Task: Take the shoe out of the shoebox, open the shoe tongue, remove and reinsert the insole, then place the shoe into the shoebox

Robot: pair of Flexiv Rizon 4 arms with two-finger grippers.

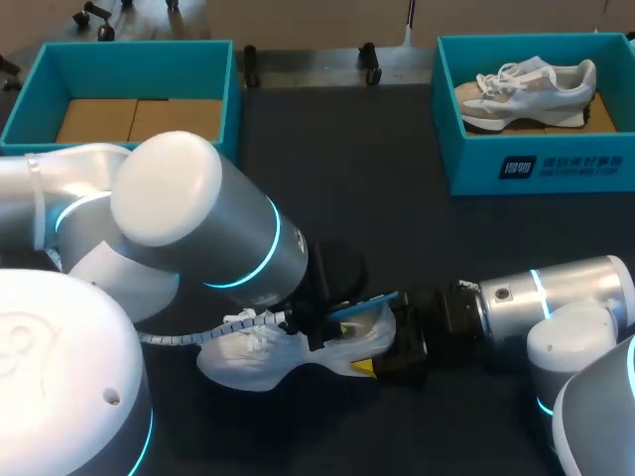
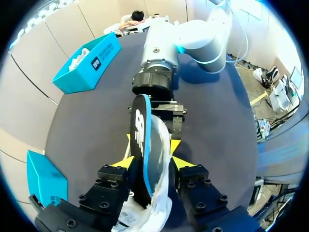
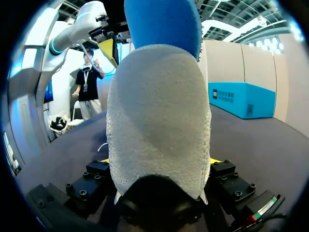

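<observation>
Head view: teal left shoebox [image 1: 30, 94], brown cardboard floor showing; right shoebox [image 1: 536, 164] holding a pale second shoe [image 1: 526, 89]. White shoe [image 1: 253, 357] lying on the dark table [image 1: 397, 198], partly hidden under the left arm [image 1: 198, 228].

Left wrist view: blue-edged insole [image 2: 142, 150] standing edge-on at the left gripper [image 2: 152, 163]; hold impossible to tell.

Right wrist view: right gripper [image 3: 159, 162] clamped on the shoe's heel, insole rising above.

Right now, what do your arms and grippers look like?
Both the left arm and right arm are rounded silver-grey tubes with white joint caps and glowing cyan rings. A white ribbed cable hose runs by the left wrist. The left gripper and right gripper are black blocks studded with bolts.
</observation>
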